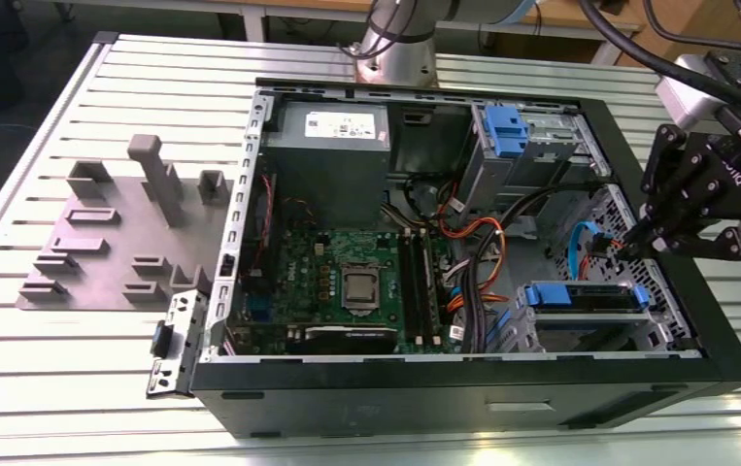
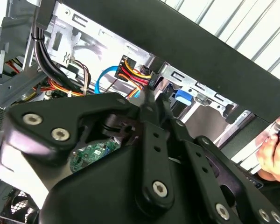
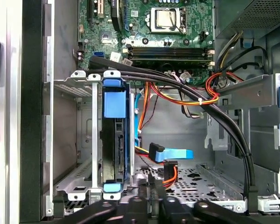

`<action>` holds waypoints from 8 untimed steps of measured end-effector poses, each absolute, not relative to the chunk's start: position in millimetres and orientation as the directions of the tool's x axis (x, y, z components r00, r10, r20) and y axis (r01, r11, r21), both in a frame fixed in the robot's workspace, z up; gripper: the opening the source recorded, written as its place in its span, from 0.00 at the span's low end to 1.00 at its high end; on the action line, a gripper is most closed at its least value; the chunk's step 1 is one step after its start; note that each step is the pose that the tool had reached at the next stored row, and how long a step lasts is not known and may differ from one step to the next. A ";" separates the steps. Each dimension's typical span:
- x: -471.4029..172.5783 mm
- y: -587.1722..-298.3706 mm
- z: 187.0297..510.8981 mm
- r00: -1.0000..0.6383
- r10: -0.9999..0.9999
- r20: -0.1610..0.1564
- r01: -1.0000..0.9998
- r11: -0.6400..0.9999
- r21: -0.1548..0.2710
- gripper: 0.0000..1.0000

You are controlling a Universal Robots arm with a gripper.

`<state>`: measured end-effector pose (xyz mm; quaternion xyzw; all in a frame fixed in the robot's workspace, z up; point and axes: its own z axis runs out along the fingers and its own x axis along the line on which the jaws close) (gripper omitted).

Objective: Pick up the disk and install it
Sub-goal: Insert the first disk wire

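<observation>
One disk (image 3: 113, 140) sits edge-on in the drive cage (image 3: 74, 88), seated for connection, beside which my gripper (image 1: 632, 245) hovers, fingers pinched together.

Slatted aluminium table (image 1: 33, 369), brightly lit

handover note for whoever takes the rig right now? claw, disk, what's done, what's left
Claw: at the open case's side on the exterior view's right, tips down by the cables next to the drive cage. Shut as far as I can see; whether it's holding anything can't be judged.
Disk: in its blue carrier, sitting in the metal drive cage at the case's lower corner; also seen in the exterior view.
Done: disk appears to be in the bay.
Left: can't confirm full seating. The blue cable connector lies loose beside the cage.
</observation>
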<state>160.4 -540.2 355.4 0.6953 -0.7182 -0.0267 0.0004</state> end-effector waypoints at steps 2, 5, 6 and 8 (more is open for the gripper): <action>160.4 -540.2 355.3 -0.033 -0.999 -0.037 -0.999 0.032 0.039 0.24; 160.6 -540.1 354.9 -0.038 -0.999 -0.038 -0.998 0.036 0.041 0.24; 160.7 -540.0 354.4 -0.041 -0.998 -0.039 -0.998 0.039 0.043 0.24; 160.8 -539.7 353.4 -0.048 -0.998 -0.039 -0.998 0.046 0.046 0.24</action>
